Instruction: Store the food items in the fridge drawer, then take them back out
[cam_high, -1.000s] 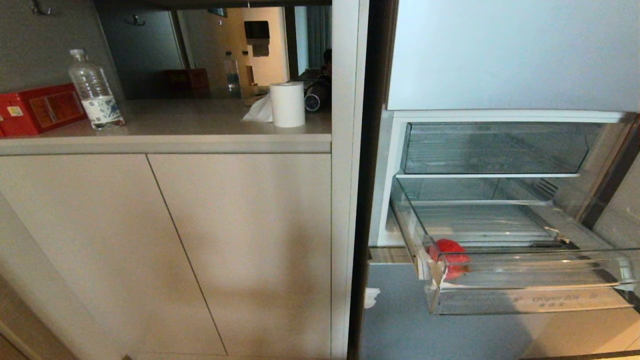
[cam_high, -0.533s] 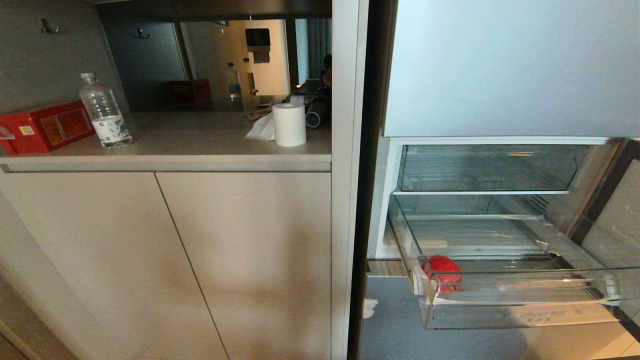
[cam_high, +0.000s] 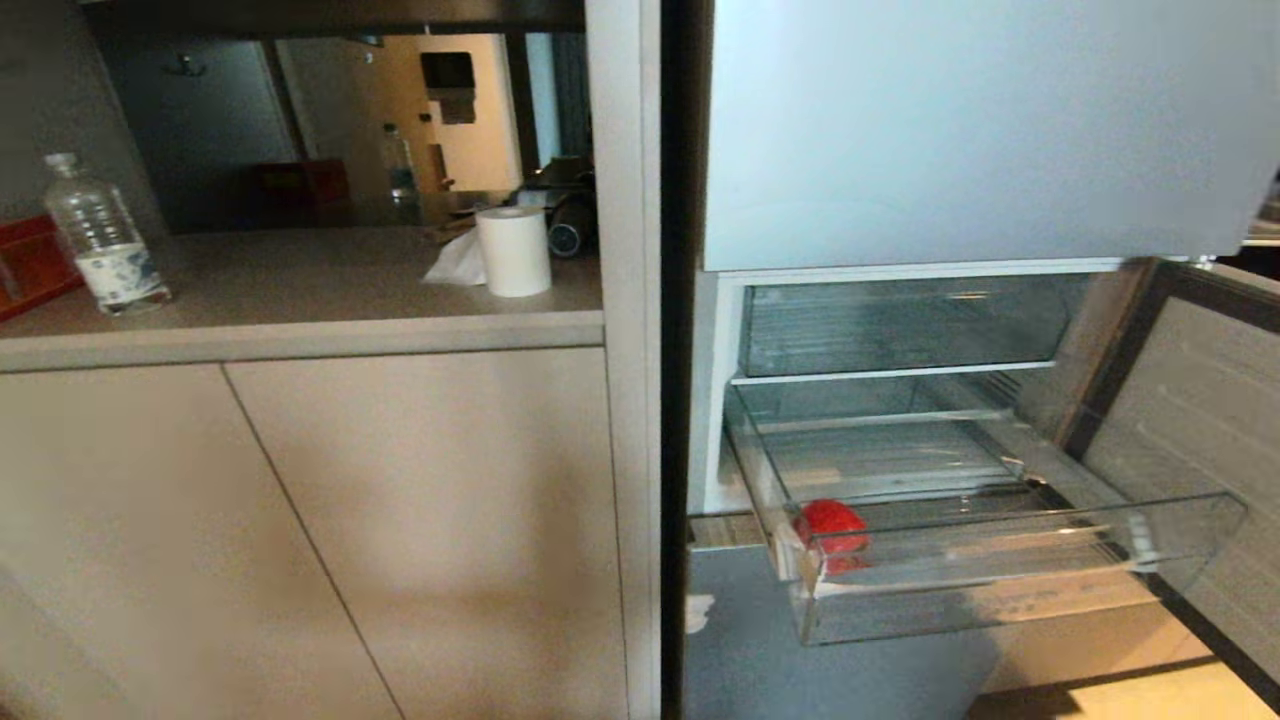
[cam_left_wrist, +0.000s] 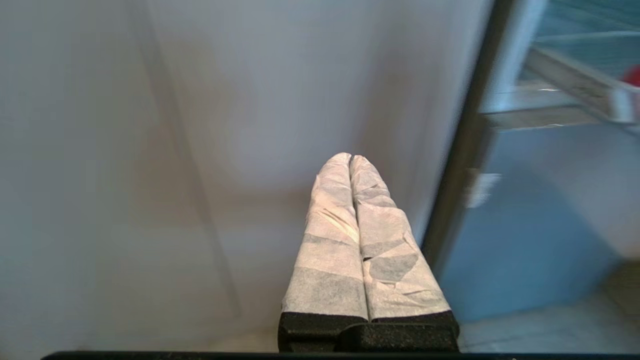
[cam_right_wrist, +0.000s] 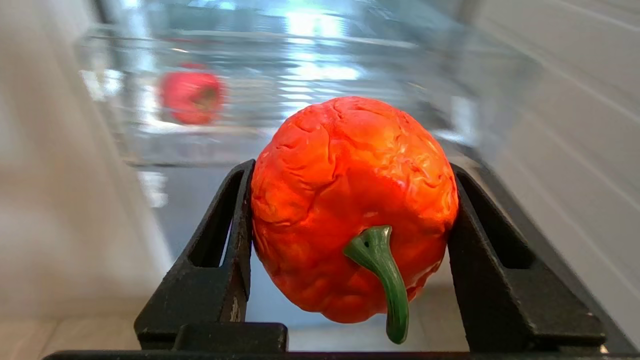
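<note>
A wrinkled red pepper (cam_right_wrist: 352, 210) was clamped between the right end effector's (cam_right_wrist: 350, 220) fingers, short of the fridge drawer (cam_high: 1000, 600), where a round red item (cam_high: 830, 525), possibly a tomato, was seen. The left end effector (cam_left_wrist: 350, 159) was closed, empty.

Dim indoor light; glare on fridge drawer (cam_right_wrist: 310, 70); wrist views' backgrounds blurred; soft cabinet (cam_high: 400, 520) shadows.

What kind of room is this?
Probably a kitchen: an open fridge with a clear drawer pulled out, cupboards under a counter, and a paper roll.
</note>
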